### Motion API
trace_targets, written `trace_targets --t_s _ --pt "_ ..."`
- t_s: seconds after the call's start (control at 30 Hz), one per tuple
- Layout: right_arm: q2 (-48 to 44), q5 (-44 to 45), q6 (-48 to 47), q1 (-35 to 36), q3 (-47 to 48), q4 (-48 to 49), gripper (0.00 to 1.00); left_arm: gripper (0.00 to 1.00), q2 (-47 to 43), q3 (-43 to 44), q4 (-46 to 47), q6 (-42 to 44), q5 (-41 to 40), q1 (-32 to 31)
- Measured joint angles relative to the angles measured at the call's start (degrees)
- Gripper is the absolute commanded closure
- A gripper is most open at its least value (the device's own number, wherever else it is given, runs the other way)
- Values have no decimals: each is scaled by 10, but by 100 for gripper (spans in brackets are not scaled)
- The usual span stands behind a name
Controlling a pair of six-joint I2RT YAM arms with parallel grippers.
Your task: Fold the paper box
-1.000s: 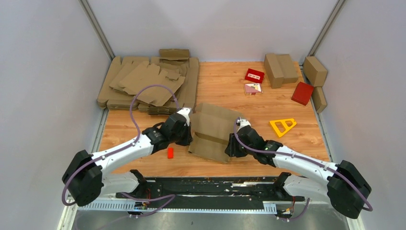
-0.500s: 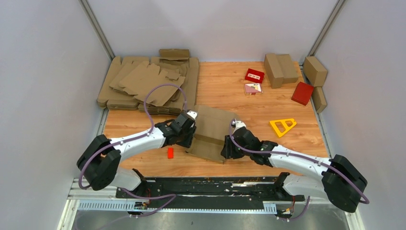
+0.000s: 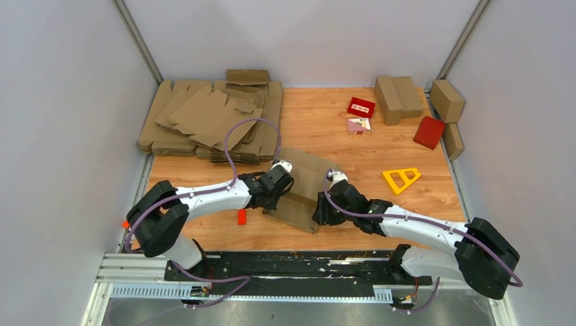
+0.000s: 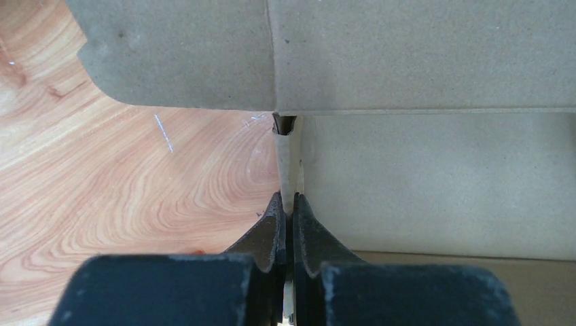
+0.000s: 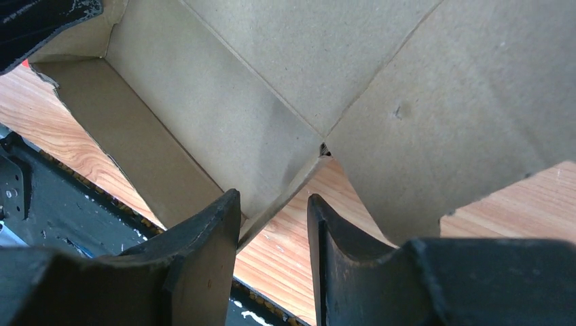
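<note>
Paper box [image 3: 306,175] lies on the surface [image 3: 370,240], your left fingers [image 4: 267,236] clamped on its 9 o'clock flap while your right fingers [image 5: 204,261] stand apart astride the 4 o'clock flap.

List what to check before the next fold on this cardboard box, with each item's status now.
1. Left gripper clamped on a flap of the paper box: ok.
2. Right gripper closed on its flap: not ok; the flap edge sits between open jaws.
3. Small red block apart from the box: ok.
4. Yellow triangular frame apart from the box: ok.
5. Box underside flat on the table: cannot tell.
</note>
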Motion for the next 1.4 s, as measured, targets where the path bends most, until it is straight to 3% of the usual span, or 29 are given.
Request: trace_targets --t_s 0.13,0.27,0.43,0.5,0.67,0.87,1.07,1.23,1.4 --pt "0 5 0 0 4 0 58 100 14 13 -16 -2 -40 -15" --pt "0 11 -1 0 7 -2 57 82 31 27 -33 -7 -75 -24" --pt "-3 21 -3 0 10 -5 57 68 45 32 -42 -10 -104 -28" --pt "-4 23 -5 0 11 -5 57 71 51 32 -43 -11 -111 -28" --pt "1 23 -7 1 16 -5 58 93 68 39 -43 -12 -118 -30" --pt "9 24 -10 3 24 -9 58 92 74 44 -43 -14 -125 -30" --pt "9 25 -12 3 25 -11 57 48 74 44 -49 -9 -139 -29" --pt "9 26 -17 3 31 -25 55 32 60 32 -52 1 -142 -29" --pt "5 33 -27 3 40 -46 49 28 -8 9 -39 6 -115 -19"
